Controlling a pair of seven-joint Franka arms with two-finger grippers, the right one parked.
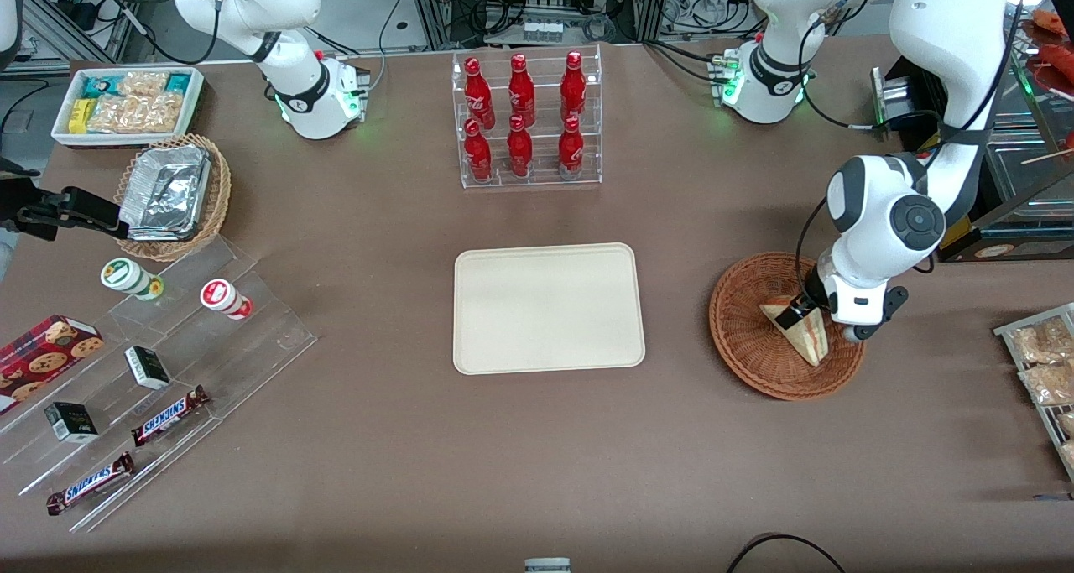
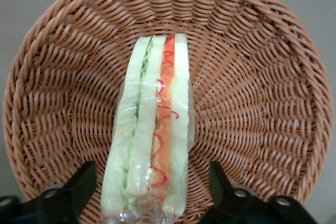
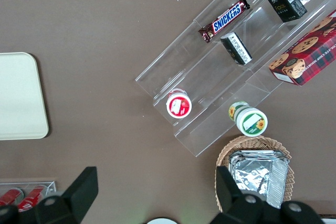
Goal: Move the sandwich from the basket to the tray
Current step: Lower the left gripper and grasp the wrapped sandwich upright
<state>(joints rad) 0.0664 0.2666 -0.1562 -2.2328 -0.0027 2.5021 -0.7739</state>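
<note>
Sandwich (image 2: pixel 152 129) lies in the round brown basket (image 1: pixel 747 346), filling edge up, with your gripper (image 1: pixel 793 311) lowered right over it. In the wrist view the jaws stand wide open, one on each side of the wedge and clear of the wrap, holding nothing yet.

Close on the flat bread faces, not on the pointed end, so the wedge does not twist out as you squeeze. Judging from the gap on both sides, you look well centred; go a little lower if the tips are not yet past the upper edge, but stop short of the weave. Squeeze gently, since the bread is soft and the wrap is slippery. Lift straight up until you clear the rim before you swing toward the beige tray (image 1: pixel 550 309), which sits bare near the middle of the desk (image 1: pixel 537 472).

Your arm (image 1: pixel 881 221) reaches down over the basket with the wrist pointing almost straight down.
</note>
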